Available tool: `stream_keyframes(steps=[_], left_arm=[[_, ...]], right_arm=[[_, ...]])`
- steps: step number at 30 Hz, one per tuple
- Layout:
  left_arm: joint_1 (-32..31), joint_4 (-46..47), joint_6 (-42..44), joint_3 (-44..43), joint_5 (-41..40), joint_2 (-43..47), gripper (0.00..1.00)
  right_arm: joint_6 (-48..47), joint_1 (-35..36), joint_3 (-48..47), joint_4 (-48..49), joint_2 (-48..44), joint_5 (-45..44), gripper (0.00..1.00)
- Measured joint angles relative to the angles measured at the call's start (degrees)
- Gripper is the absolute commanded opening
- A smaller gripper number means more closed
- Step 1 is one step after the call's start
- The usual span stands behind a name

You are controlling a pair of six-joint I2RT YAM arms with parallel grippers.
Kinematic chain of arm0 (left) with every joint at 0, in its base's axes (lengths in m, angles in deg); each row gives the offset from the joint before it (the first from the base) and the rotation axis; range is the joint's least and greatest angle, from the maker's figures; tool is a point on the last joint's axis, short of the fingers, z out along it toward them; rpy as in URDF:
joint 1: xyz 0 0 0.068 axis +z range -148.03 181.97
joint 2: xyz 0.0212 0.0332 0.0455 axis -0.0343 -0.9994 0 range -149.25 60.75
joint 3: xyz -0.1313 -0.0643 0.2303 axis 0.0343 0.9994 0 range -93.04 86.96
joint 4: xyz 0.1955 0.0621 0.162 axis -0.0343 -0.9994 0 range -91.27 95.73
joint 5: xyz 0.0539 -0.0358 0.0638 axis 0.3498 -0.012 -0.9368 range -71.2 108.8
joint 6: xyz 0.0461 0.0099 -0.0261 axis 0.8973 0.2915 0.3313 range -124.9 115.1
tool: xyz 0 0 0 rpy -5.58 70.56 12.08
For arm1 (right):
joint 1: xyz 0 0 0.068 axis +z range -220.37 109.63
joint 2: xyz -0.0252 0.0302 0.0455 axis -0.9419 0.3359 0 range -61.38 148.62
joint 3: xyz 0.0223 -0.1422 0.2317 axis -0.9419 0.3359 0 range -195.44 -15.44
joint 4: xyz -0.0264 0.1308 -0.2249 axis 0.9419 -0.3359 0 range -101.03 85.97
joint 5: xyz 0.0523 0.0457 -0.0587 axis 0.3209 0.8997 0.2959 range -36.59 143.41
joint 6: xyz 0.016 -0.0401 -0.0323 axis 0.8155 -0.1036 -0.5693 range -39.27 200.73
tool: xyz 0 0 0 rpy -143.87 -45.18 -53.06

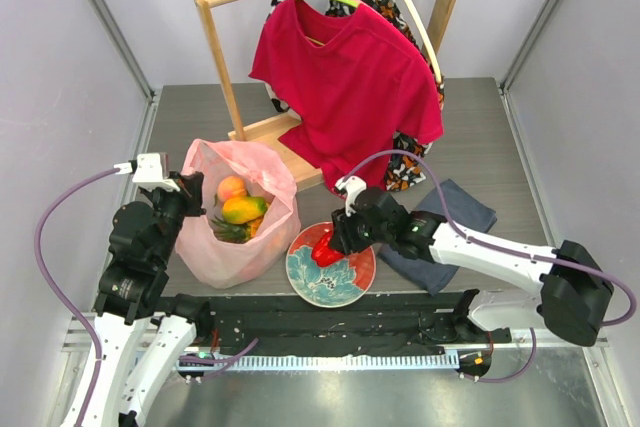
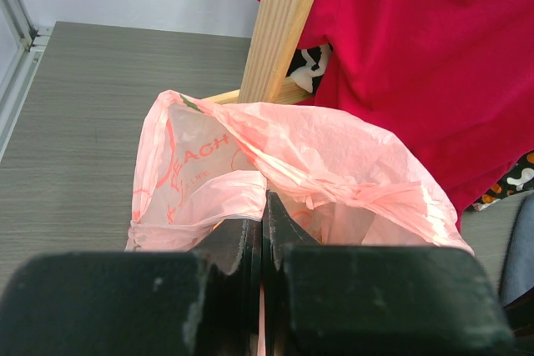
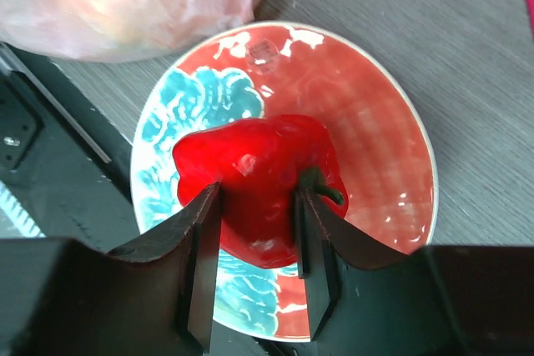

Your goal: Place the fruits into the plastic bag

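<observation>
The pink plastic bag stands at the left with its mouth open. A peach, a yellow mango and a pineapple lie inside it. My left gripper is shut on the bag's near rim; in the left wrist view the gripper pinches the pink film of the bag. My right gripper is shut on the red pepper over the red and teal plate. In the right wrist view the fingers clasp the pepper on both sides above the plate.
A wooden rack with a red T-shirt stands behind the bag; its post is just beyond the bag. A folded grey-blue cloth lies right of the plate. A black mat runs along the near edge.
</observation>
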Motion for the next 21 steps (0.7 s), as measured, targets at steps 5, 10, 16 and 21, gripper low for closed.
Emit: stream_keyframes(steps=[5, 10, 16, 21], left_arm=[[0.0, 0.0, 0.0, 0.0, 0.0, 0.0, 0.0], [0.0, 0.0, 0.0, 0.0, 0.0, 0.0, 0.0], [0.0, 0.0, 0.0, 0.0, 0.0, 0.0, 0.0], [0.0, 0.0, 0.0, 0.0, 0.0, 0.0, 0.0]], right_arm=[[0.9, -0.2, 0.0, 0.0, -2.1, 0.0, 0.18], [1.6, -0.3, 0.0, 0.1, -0.7, 0.1, 0.18], [3.1, -0.3, 0.1, 0.4, 2.0, 1.1, 0.17], [3.9, -0.3, 0.1, 1.0, 2.0, 1.6, 0.18]])
